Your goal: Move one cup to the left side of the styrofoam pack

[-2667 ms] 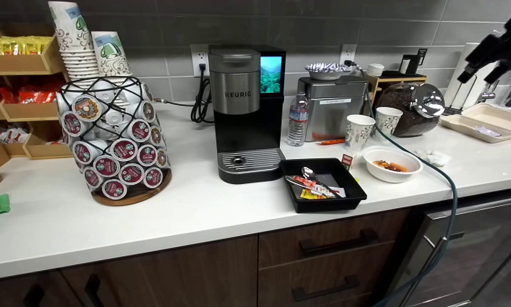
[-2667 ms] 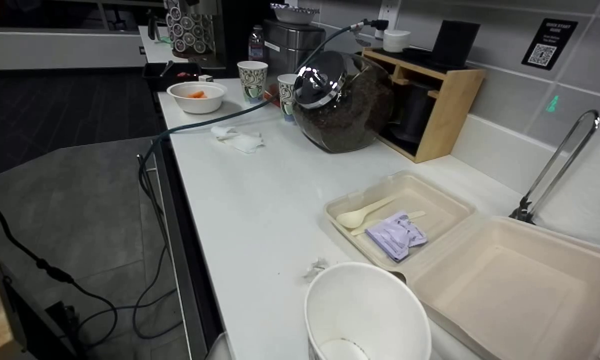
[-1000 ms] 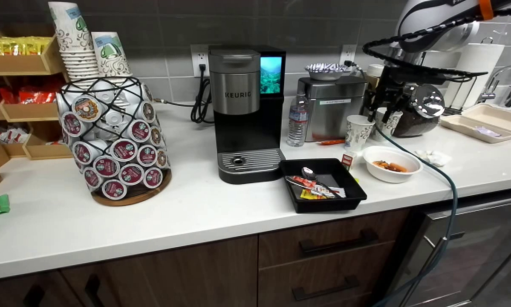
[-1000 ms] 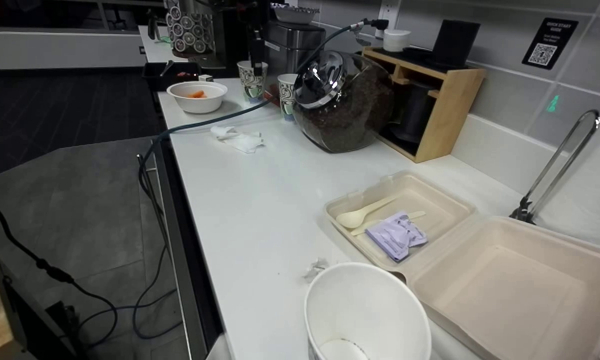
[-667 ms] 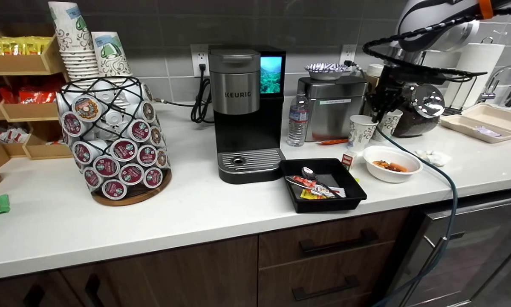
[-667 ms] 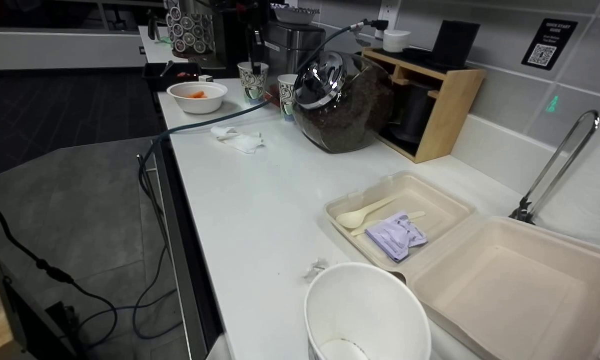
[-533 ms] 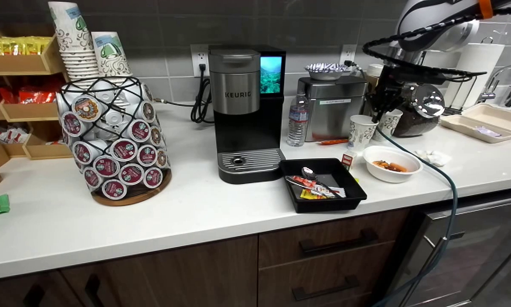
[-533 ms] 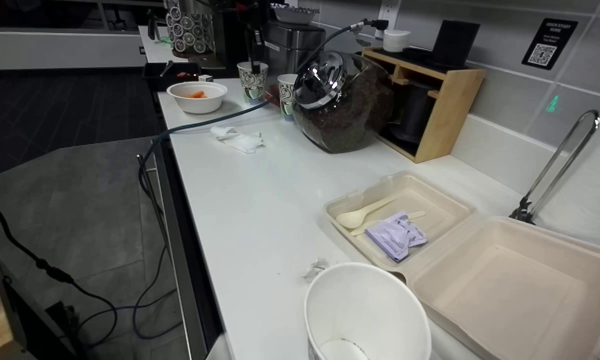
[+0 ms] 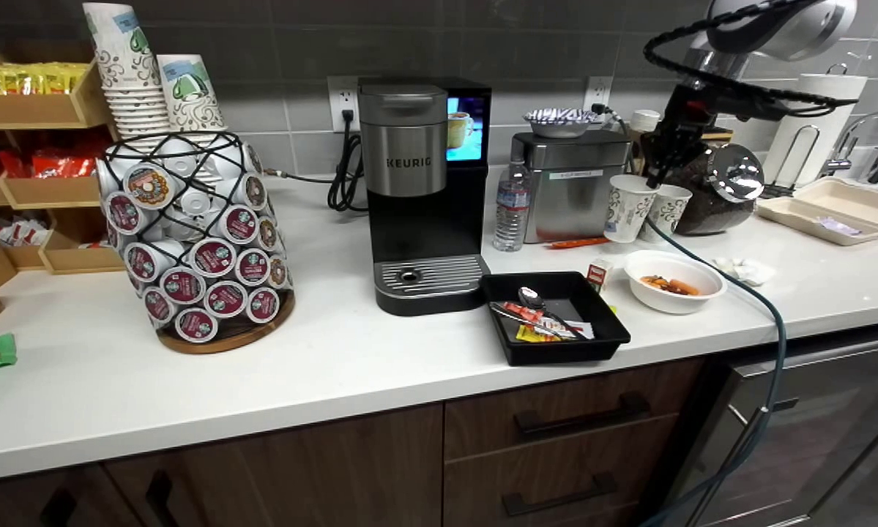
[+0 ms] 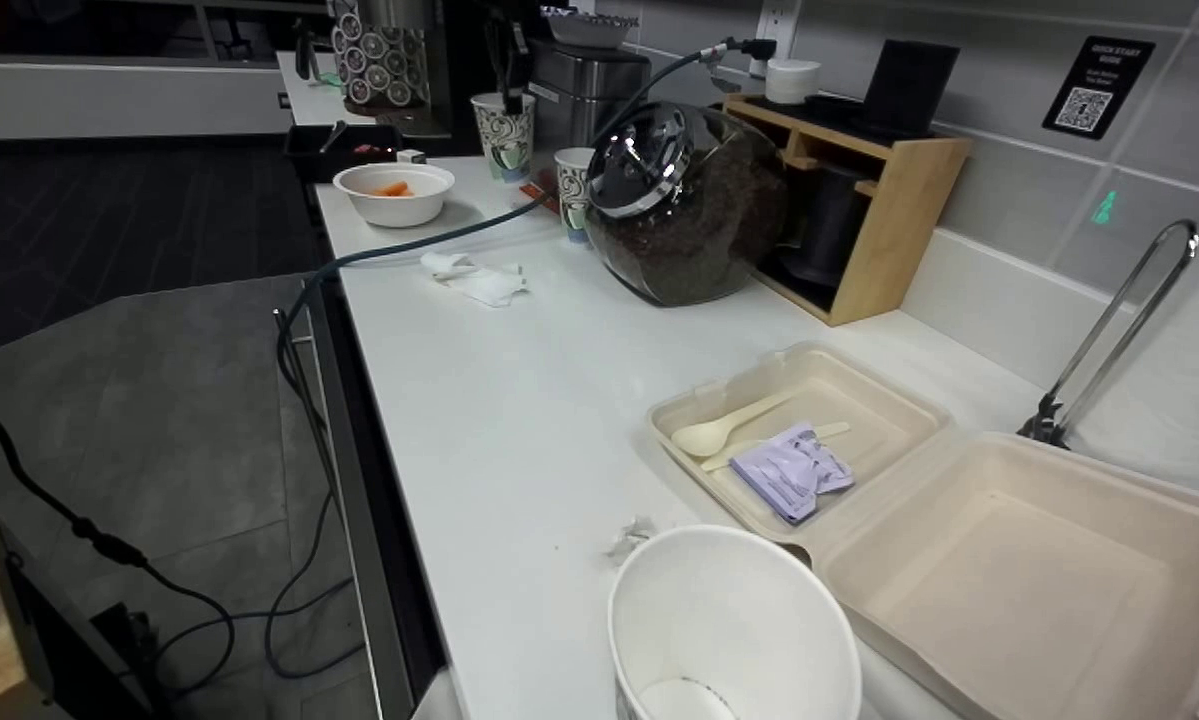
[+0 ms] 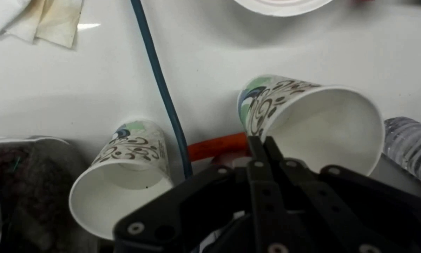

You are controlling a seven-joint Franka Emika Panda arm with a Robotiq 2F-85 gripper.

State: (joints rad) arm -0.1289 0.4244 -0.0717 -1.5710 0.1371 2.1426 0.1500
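A white paper cup [image 9: 626, 211] with a brown swirl pattern hangs tilted from my gripper [image 11: 262, 140], whose fingertips pinch its rim, one inside and one outside. It appears raised off the counter. In the wrist view the held cup [image 11: 266, 102] shows its wide mouth on the right. A similar upright cup [image 10: 573, 190] stands beside it, close to the glass jar. The styrofoam pack [image 10: 1039, 560] lies open on the counter, well away from my gripper, with a pale spoon and purple packets in its far half. A large white cup [image 10: 734, 610] stands right by it.
A teal cable [image 11: 157, 73] runs across the counter between the two patterned cups. Close by are a bowl with carrots [image 9: 676, 293], a black tray [image 9: 515, 351], a water bottle [image 9: 512, 212] and the jar [image 10: 699, 220]. A crumpled napkin [image 10: 474, 280] lies nearer the pack.
The arm has come in to the patterned cup and the jaws have closed on its rim. In the last half second the cup has moved up and slightly right in an exterior view.
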